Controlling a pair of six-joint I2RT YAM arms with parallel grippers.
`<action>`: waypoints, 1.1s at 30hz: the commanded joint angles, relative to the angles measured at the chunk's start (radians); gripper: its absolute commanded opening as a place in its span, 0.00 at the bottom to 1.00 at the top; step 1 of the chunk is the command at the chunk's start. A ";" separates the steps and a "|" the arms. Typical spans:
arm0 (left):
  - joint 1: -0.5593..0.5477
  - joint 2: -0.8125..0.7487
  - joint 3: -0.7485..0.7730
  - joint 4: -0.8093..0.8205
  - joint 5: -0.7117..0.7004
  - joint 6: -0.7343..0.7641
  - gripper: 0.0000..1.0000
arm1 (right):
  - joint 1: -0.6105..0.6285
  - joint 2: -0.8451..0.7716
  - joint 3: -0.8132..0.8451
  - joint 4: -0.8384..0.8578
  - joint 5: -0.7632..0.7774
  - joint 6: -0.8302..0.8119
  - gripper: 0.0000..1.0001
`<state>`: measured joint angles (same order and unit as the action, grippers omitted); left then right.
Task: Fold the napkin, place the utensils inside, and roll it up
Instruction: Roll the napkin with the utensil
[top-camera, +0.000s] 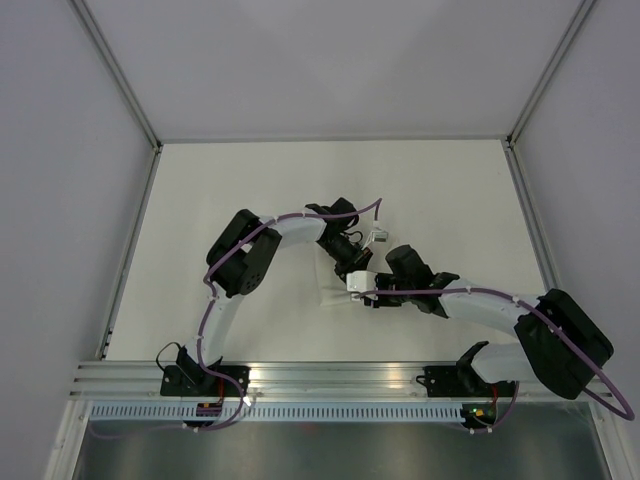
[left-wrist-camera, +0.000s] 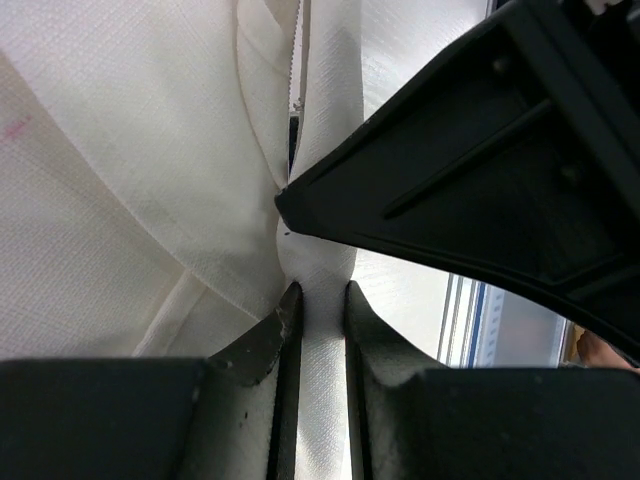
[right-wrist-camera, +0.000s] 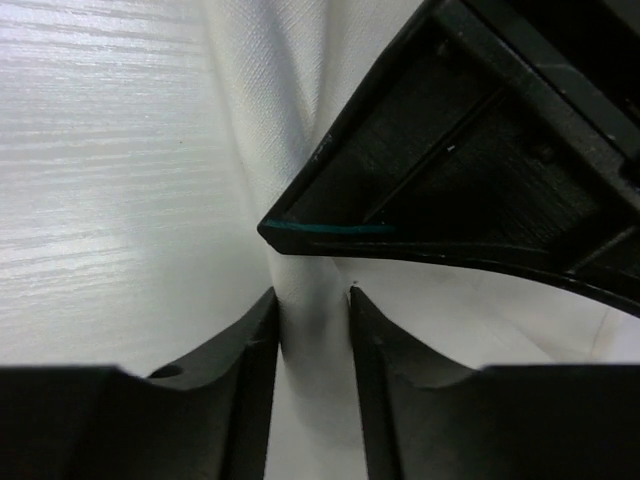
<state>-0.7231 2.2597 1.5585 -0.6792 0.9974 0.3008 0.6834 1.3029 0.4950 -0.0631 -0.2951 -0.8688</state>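
L gripper (left-wrist-camera: 320, 297) is clamping a raised ridge of the napkin (top-camera: 332, 290) betw. its fingers. R gripper (right-wrist-camera: 312, 297) is straddling the same ridge; we are unable to tell whether it is clamping. Napkin is lying bunched near desk (top-camera: 250, 180) centre, under both grippers.

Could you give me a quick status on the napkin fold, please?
Left gripper shut on a raised ridge of the napkin. Right gripper straddles the same ridge, grip unclear. Utensils not in view. Grippers nearly tip to tip.
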 joint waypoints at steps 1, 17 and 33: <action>-0.001 0.044 -0.009 -0.048 -0.100 -0.002 0.10 | 0.007 0.015 0.005 0.034 0.025 0.011 0.37; 0.065 -0.179 -0.081 0.202 -0.059 -0.155 0.33 | -0.079 0.162 0.195 -0.340 -0.188 -0.042 0.17; 0.202 -0.751 -0.702 1.116 -0.650 -0.562 0.30 | -0.232 0.576 0.609 -0.785 -0.378 -0.208 0.16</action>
<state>-0.5087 1.6051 0.9302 0.1539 0.5461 -0.1696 0.4679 1.7855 1.0443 -0.7300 -0.6647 -1.0054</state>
